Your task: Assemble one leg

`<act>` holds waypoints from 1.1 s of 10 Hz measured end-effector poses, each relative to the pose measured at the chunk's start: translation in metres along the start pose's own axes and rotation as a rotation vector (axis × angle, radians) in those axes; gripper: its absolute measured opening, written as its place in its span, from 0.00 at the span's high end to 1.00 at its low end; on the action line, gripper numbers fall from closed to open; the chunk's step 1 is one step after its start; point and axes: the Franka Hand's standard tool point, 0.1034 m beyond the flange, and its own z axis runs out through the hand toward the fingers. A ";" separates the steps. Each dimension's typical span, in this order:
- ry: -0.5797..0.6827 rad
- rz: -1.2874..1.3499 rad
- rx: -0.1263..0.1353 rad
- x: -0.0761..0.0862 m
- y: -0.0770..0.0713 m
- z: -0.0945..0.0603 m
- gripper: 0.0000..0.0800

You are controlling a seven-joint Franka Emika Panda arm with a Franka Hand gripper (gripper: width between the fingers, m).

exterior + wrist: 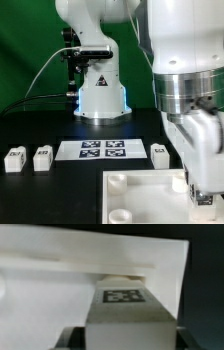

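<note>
- Leg (122, 308): clamped in the claw (122, 338), running straight out ahead of it, the narrow tip up against the slab (60, 258).
- Likely light, being small moulded plastic; stiff, no give to expect under the jaws; smooth faces, so probably a little slippery if squeezed weakly.
- Best held as now, by the two flat side faces near the plain end, leaving the tip free for the socket.
- Not fragile by the look of it, yet liable to jam or twist in the grip if pushed in crooked.
- White, blocky, even in width along its length, with a black-and-white square tag (122, 296) on the face toward the wrist camera and a short rounded stub at the far end.
- Claw: closed on the leg, jaws narrow, dark finger parts showing at either side of the plain end; in the exterior view the claw (200, 182) hangs low over the slab (140, 195), the leg itself showing below it at the lower right.
- Whether the stub is seated in a socket or merely touching: cannot tell.
- Spare legs on the bench (50, 195), well apart from the claw: one nearest (159, 154), two farther off (42, 157) (15, 158).
- Marker board (100, 150) between those, flat on the bench.
</note>
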 end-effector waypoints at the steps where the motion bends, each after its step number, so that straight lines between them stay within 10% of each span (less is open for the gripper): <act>1: -0.018 0.077 0.002 0.001 0.000 0.000 0.64; 6: -0.001 0.293 -0.001 0.001 0.001 -0.001 0.63; 8: -0.001 0.292 -0.001 0.001 0.001 -0.001 0.26; 11: -0.013 0.273 0.016 -0.016 0.007 -0.010 0.19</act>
